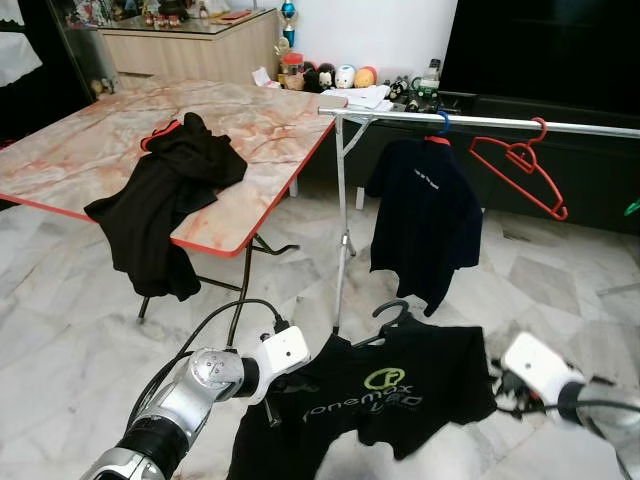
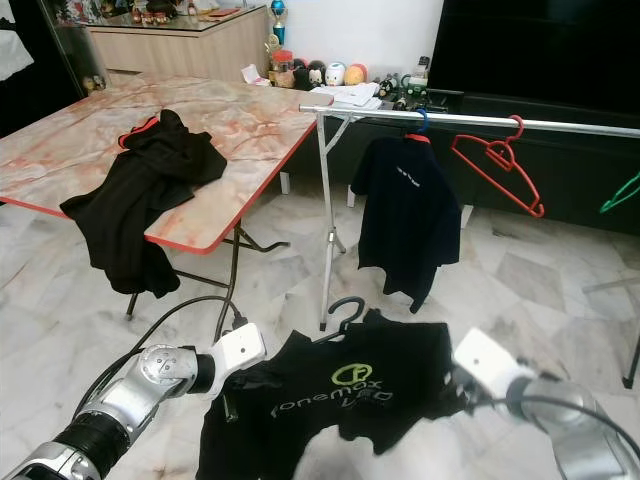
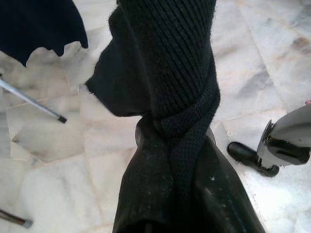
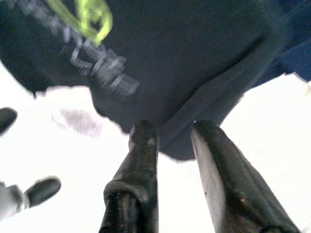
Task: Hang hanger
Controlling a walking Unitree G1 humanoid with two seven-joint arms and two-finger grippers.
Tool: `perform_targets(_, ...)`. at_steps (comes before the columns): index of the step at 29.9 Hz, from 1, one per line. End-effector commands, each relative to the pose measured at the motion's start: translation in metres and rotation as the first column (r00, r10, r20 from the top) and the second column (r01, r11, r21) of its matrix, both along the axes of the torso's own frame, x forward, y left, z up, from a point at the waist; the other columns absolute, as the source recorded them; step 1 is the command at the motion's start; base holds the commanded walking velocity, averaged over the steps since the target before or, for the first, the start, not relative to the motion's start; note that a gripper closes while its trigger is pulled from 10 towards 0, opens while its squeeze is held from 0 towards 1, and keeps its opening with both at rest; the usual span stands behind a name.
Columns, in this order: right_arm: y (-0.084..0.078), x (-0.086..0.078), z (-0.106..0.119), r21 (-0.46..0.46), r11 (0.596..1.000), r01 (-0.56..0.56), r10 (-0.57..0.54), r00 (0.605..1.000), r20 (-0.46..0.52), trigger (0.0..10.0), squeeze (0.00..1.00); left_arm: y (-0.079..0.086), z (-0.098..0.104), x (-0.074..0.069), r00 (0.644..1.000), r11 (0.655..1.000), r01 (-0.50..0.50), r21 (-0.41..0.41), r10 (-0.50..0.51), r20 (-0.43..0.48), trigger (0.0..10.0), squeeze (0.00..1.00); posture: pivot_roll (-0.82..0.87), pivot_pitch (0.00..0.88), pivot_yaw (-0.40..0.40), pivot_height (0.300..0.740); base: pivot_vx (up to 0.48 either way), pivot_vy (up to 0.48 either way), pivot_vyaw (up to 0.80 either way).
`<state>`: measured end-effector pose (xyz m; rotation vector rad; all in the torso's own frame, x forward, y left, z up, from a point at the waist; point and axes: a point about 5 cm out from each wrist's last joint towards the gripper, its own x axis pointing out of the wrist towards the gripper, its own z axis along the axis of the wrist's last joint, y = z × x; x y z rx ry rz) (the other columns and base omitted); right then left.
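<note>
A black T-shirt (image 1: 385, 395) with green print hangs on a black hanger (image 1: 392, 312), held low over the floor in front of me. My left gripper (image 1: 283, 385) is shut on the shirt's left shoulder; in the left wrist view black fabric (image 3: 167, 73) is bunched between the fingers. At the shirt's right sleeve, my right gripper (image 1: 497, 385) has its fingers (image 4: 143, 141) apart, with the sleeve hem (image 4: 194, 116) just past the tips. Beyond stands a silver clothes rail (image 1: 480, 120) with a dark shirt (image 1: 425, 215) on a blue hanger and a bare red hanger (image 1: 520, 165).
A marble-patterned folding table (image 1: 90, 150) with a red edge stands to the left, a black garment (image 1: 165, 200) draped over its front edge. A green hanger (image 2: 622, 192) shows at the far right of the rail. Marble floor lies between me and the rail's upright (image 1: 341, 220).
</note>
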<state>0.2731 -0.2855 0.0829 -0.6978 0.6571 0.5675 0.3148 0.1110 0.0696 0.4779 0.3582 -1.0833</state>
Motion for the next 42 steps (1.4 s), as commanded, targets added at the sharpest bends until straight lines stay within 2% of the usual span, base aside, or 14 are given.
perform_targets(1,-0.008,0.003,0.010,-0.080,0.996,0.026,-0.022,0.999,0.049,10.0,1.00,-0.001,0.004,-0.001,1.000,1.000,0.025,-0.018,-0.025,-0.001,0.0,0.00,-0.09,0.036,0.036,0.740,0.000,0.000,0.00)
perform_targets(3,-0.013,0.011,0.022,-0.061,0.994,0.088,-0.077,0.984,0.158,10.0,1.00,0.000,0.001,-0.005,0.998,0.998,0.055,-0.007,-0.056,-0.034,0.0,0.00,-0.09,0.036,0.036,0.740,0.000,0.000,0.00)
perform_targets(4,-0.011,0.021,0.038,0.021,0.994,0.103,-0.104,0.957,0.271,10.0,1.00,0.002,-0.002,-0.009,0.994,0.996,0.086,0.009,-0.085,-0.063,0.0,0.00,-0.10,0.036,0.038,0.740,0.000,0.000,0.00)
perform_targets(5,-0.011,0.021,0.038,0.021,0.994,0.103,-0.104,0.957,0.271,10.0,1.00,0.002,-0.002,-0.009,0.994,0.996,0.086,0.009,-0.085,-0.063,0.0,0.00,-0.10,0.036,0.038,0.740,0.000,0.000,0.00)
perform_targets(7,-0.003,0.026,0.055,0.124,0.992,0.039,-0.079,0.937,0.340,10.0,1.00,0.004,-0.004,-0.013,0.989,0.992,0.122,0.027,-0.119,-0.093,0.0,0.00,-0.10,0.036,0.038,0.740,0.000,0.000,0.00)
perform_targets(9,0.013,0.023,0.058,0.186,0.977,-0.107,0.049,0.954,0.294,10.0,1.00,0.003,-0.005,-0.016,0.981,0.987,0.159,0.036,-0.154,-0.119,0.0,0.00,-0.10,0.033,0.035,0.740,0.000,0.000,0.00)
perform_targets(11,0.020,0.019,0.057,0.205,0.962,-0.179,0.123,0.958,0.260,10.0,1.00,0.003,-0.005,-0.017,0.977,0.984,0.176,0.039,-0.169,-0.126,0.0,0.00,-0.10,0.032,0.033,0.740,0.000,0.000,0.00)
perform_targets(12,0.027,0.013,0.053,0.229,0.939,-0.257,0.216,0.958,0.189,10.0,1.00,0.003,-0.003,-0.017,0.975,0.981,0.188,0.040,-0.182,-0.128,0.0,0.00,-0.10,0.031,0.031,0.740,0.000,0.000,0.00)
perform_targets(16,0.031,-0.003,0.040,0.236,0.893,-0.383,0.388,0.921,0.025,10.0,1.00,0.003,0.002,-0.016,0.973,0.979,0.198,0.037,-0.192,-0.127,0.0,0.00,-0.09,0.027,0.027,0.740,0.000,0.000,0.00)
perform_targets(19,0.028,-0.005,0.035,0.230,0.885,-0.404,0.424,0.905,-0.039,10.0,1.00,0.003,0.004,-0.015,0.973,0.979,0.200,0.037,-0.194,-0.125,0.0,0.00,-0.09,0.024,0.026,0.740,0.000,0.000,0.00)
perform_targets(20,0.026,-0.007,0.033,0.223,0.882,-0.416,0.440,0.895,-0.068,10.0,0.03,0.003,0.005,-0.015,0.972,0.978,0.203,0.037,-0.197,-0.125,0.0,0.00,-0.09,0.023,0.026,0.740,0.000,0.000,0.00)
perform_targets(21,0.024,-0.008,0.030,0.216,0.878,-0.427,0.454,0.886,-0.096,10.0,0.00,0.002,0.006,-0.015,0.971,0.977,0.210,0.036,-0.204,-0.123,0.0,0.00,-0.09,0.023,0.026,0.740,0.000,0.000,0.00)
perform_targets(34,0.030,0.017,0.032,0.156,0.891,-0.426,0.426,0.904,0.037,10.0,0.00,-0.003,0.015,-0.019,0.959,0.964,0.265,0.036,-0.259,-0.120,0.0,0.00,-0.08,0.017,0.025,0.740,0.000,0.000,0.00)
perform_targets(42,0.035,0.014,0.020,0.217,0.852,-0.476,0.499,0.864,-0.064,10.0,0.00,-0.005,0.021,-0.021,0.953,0.957,0.288,0.041,-0.282,-0.113,0.0,0.00,-0.08,0.015,0.026,0.740,0.000,0.000,0.00)
